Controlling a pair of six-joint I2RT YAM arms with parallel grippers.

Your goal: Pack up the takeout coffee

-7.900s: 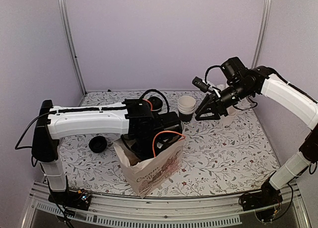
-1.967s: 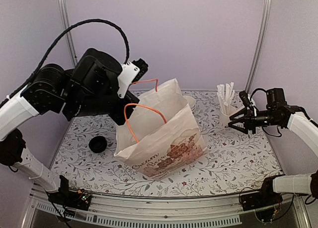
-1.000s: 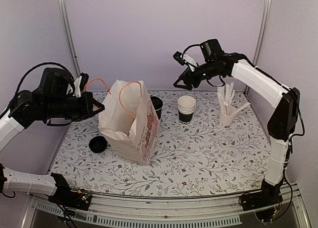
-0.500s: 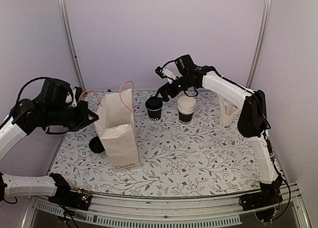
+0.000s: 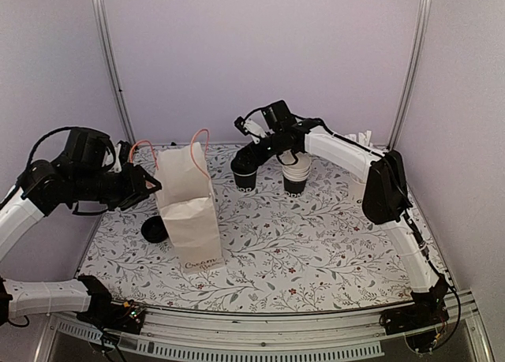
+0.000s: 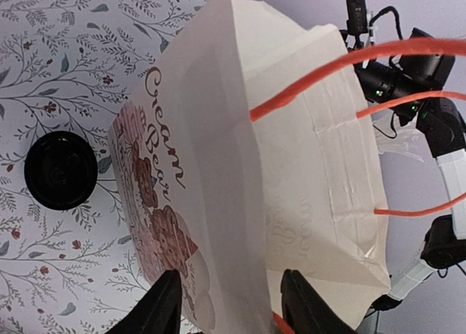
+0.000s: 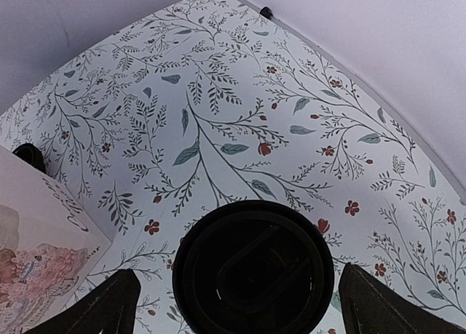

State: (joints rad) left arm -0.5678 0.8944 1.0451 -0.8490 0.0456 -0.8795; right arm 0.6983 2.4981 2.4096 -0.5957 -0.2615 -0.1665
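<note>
The takeout coffee, a small cup with a black lid, stands on the table behind and to the right of the white paper bag. My right gripper hovers just above it. In the right wrist view this gripper is open, its fingers standing wide on either side of the lid. The bag stands upright with its orange handles up. My left gripper is at the bag's upper left edge. In the left wrist view the left gripper is open, with the bag's folded side between the spread fingers.
A loose black lid lies on the table left of the bag, and it also shows in the left wrist view. A stack of nested cups stands right of the coffee. Pale sticks rise behind the right arm.
The left jaws have come apart off the bag, which stays upright. The right gripper has moved left and down over the coffee, opening wide.
</note>
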